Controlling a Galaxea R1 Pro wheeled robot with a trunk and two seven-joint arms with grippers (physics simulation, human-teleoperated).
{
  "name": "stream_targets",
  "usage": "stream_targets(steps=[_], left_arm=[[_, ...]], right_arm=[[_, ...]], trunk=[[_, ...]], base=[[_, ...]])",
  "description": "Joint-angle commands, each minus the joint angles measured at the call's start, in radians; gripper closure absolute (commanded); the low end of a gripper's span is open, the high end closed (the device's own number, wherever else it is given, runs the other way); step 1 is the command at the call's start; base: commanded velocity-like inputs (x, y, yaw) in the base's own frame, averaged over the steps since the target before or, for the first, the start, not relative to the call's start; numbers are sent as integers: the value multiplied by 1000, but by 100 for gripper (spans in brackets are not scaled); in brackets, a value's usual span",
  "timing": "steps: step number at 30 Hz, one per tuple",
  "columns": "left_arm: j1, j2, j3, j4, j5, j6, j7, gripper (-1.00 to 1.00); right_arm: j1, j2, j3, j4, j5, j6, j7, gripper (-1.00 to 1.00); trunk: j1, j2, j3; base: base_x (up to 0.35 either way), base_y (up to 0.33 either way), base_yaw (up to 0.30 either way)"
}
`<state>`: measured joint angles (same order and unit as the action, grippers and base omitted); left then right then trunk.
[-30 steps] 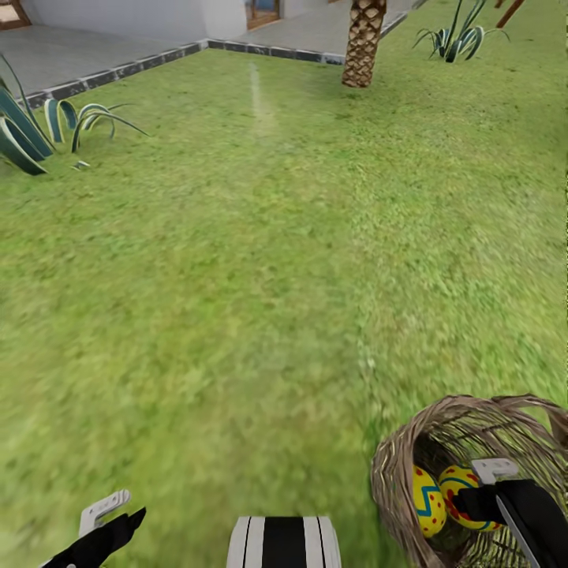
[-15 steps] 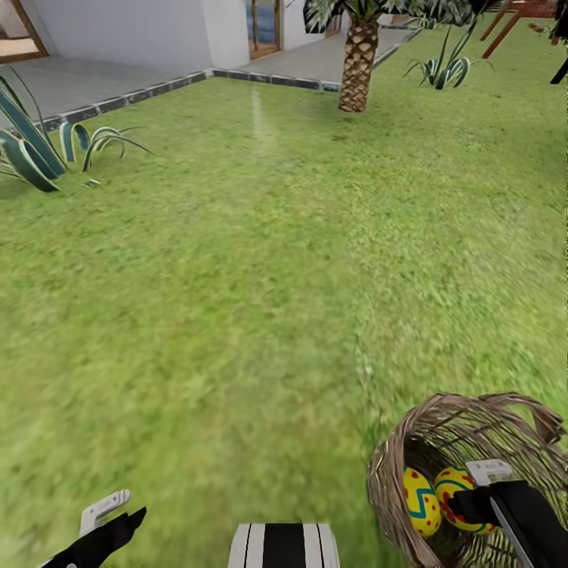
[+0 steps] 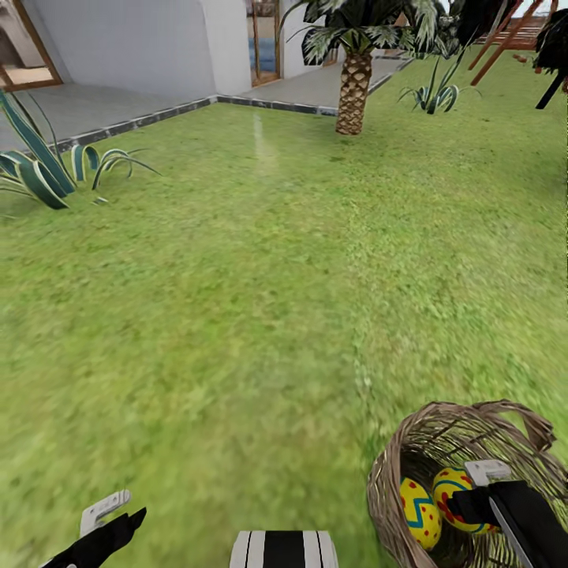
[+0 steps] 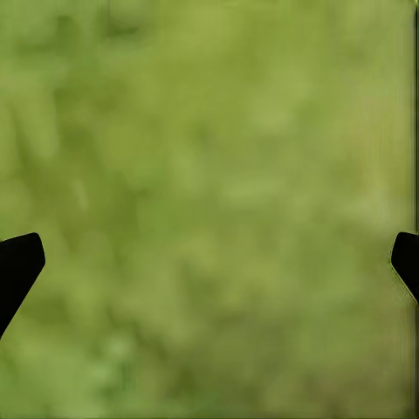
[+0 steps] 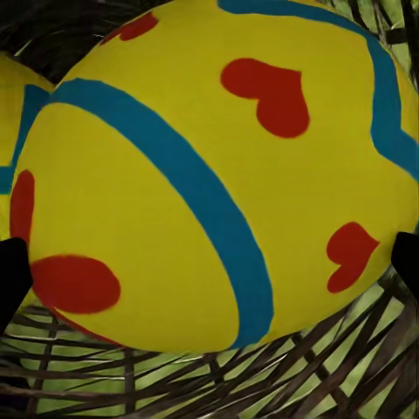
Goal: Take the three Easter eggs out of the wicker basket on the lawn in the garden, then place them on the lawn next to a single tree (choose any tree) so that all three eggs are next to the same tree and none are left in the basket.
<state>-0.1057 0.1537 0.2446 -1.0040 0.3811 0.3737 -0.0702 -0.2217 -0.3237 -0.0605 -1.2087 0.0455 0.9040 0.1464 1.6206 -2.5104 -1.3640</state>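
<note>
Leftmost, the black left gripper [image 3: 106,525] was seen over the bright green lawn [image 3: 237,315], its fingers spread wide on nothing. Rightward, two yellow painted Easter eggs [image 3: 420,511] were lodged in the round brown wicker basket [image 3: 394,465]. Up close, one egg [image 5: 218,175] was framed between the right gripper [image 3: 493,489] tips, spread wide; contact could not be judged. A third egg's whereabouts could not be told.

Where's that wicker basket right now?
The wicker basket sits on the lawn at the lower right of the head view, under the right gripper, with painted eggs showing inside it.
</note>
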Motion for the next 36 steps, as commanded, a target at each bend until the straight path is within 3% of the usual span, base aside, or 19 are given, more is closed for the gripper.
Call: stream_targets(steps=[1,36], left_arm=[[0,0,2,-1,5,7,-3,-100],[-1,0,4,-3,7,7,-5,-100]], right_arm=[[-1,0,-1,0,5,4,5,100],[0,3,-1,10,4,3,7,100]], trunk=[[-1,0,3],[-16,8,139]], base=[[0,0,0],[-100,22,0]])
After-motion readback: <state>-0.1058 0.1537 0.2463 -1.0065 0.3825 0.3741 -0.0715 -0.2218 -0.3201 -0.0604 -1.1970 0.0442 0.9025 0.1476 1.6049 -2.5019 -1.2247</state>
